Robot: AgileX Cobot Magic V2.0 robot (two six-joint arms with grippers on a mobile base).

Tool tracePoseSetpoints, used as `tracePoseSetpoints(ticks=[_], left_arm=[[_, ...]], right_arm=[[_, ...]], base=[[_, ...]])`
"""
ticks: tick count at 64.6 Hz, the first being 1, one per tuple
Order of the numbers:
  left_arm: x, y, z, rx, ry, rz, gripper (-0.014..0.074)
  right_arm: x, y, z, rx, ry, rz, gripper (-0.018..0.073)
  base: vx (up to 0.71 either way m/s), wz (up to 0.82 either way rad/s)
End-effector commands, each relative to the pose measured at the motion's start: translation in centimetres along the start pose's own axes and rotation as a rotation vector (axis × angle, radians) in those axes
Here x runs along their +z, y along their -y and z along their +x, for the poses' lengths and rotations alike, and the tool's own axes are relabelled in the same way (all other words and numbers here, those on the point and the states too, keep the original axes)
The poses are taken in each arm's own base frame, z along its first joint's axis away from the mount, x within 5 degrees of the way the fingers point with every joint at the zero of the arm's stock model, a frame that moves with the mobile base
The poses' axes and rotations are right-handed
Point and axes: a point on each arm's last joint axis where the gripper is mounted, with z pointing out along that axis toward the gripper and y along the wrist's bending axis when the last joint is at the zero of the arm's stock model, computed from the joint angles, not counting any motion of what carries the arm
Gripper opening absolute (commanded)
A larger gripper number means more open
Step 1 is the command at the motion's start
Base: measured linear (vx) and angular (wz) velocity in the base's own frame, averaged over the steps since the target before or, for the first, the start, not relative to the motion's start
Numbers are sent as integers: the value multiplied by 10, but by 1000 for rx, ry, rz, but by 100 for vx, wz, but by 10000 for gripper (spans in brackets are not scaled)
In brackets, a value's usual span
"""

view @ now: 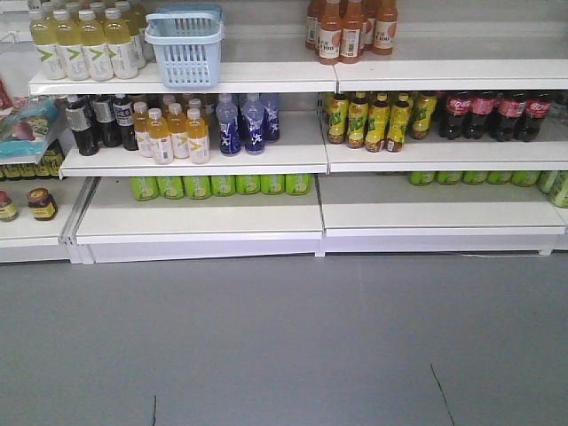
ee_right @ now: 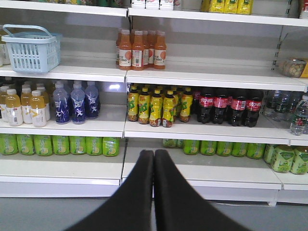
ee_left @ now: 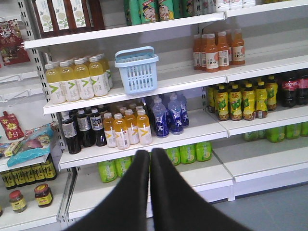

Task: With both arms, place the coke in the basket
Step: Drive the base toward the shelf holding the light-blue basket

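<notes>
The white shelving [view: 266,78] fills every view, in two bays side by side above a grey floor [view: 284,337].

The light blue basket [view: 185,46] stands on the upper board of the left bay, close to its front edge and at about the board's middle. Pale yellow drinks [view: 84,44] are just beside it on its left. One loop handle is raised in the right wrist view.

The only cola showing is a row of dark cola bottles [view: 497,115] with red labels, on the middle board of the right bay towards its right end (the coke, going by the task).

The left gripper [ee_left: 149,154] has its two black fingers pressed together with nothing between them, and it points at the left bay. The right gripper [ee_right: 154,154] is pinched closed and empty too, and it faces the join between the bays.

The step in hand looks like lining up. To do it well:
- Pick out one coke bottle before either arm commits.
- Spread the fingers wide before closing in.
- Give the left arm the basket, since it sits nearer that side, and grip it at the rim or handle rather than the slotted wall.
- Bring the right arm in square to the board's front edge so it does not topple the neighbouring bottles.
</notes>
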Motion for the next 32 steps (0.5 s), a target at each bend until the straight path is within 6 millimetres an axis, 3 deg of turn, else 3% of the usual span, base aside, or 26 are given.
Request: tracePoseSetpoints(ticks=[1,32], left_arm=[[-3,-1,-19,-6,123,-2,-6],[-3,-1,-19,-6,123,-2,-6]], right_arm=[[-1,0,-5,-9,82,10,-10],[-1,0,-5,-9,82,10,-10]], base=[[0,0],[0,0]])
